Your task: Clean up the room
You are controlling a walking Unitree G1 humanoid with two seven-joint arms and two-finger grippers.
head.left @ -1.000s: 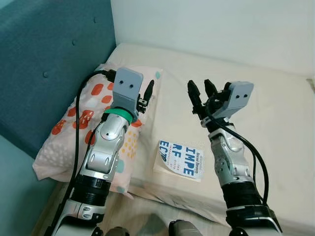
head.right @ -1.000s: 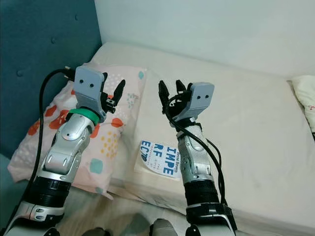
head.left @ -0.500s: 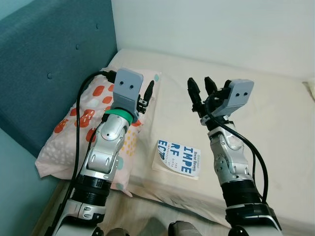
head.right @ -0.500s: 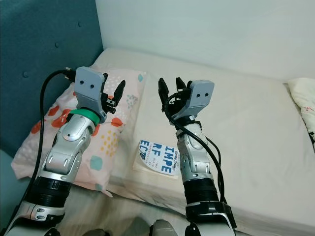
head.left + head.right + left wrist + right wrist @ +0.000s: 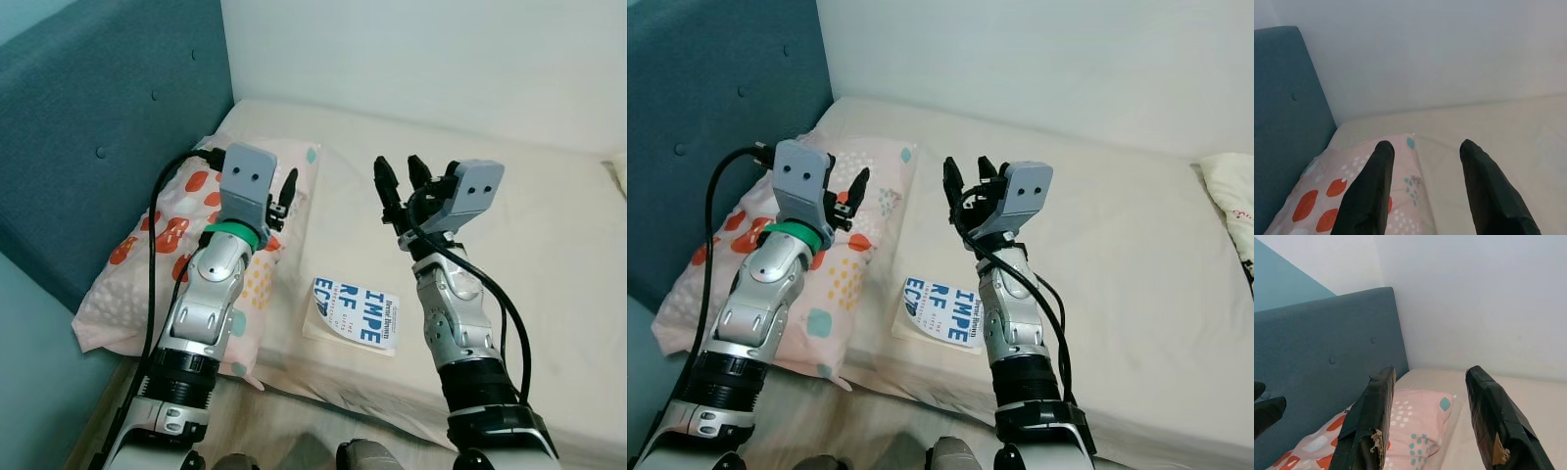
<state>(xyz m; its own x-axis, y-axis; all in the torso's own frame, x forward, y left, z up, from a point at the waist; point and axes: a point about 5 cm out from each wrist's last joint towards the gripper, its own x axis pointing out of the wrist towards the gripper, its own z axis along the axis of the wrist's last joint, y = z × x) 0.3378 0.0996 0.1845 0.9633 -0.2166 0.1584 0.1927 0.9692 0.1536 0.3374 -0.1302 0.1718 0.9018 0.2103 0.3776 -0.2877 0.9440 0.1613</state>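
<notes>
**Cream bed, both grippers raised and empty**

Cream sheeting is covering the bed [image 5: 509, 225], which is filling the centre and right of the head views, with a white wall [image 5: 421, 59] running along the top and a teal padded headboard [image 5: 98, 127] taking up the upper left. A pink pillow [image 5: 137, 264] with red, yellow and teal spots is lying at the left of the frame, against the headboard. A white book [image 5: 355, 315] with dark blue lettering is lying flat on the bed at lower centre, just beside the pillow's edge and between the two arms. At the right edge of the right eye view, the corner of a second pillow [image 5: 1232, 196] is showing.

The left gripper [image 5: 284, 191] is hovering above the pillow at centre left, its fingers [image 5: 1369, 191] spread wide apart and holding nothing; its wrist view is looking over the pillow's far corner toward the wall. The right gripper [image 5: 400, 186] is hanging in the air above the bed at upper centre, well clear of the book below it, its fingers [image 5: 1364, 426] also spread wide and empty; the pads are looking worn at the tips. Its wrist view is taking in the headboard, the pillow and the wall. Black cables are looping along both silver arms.
</notes>
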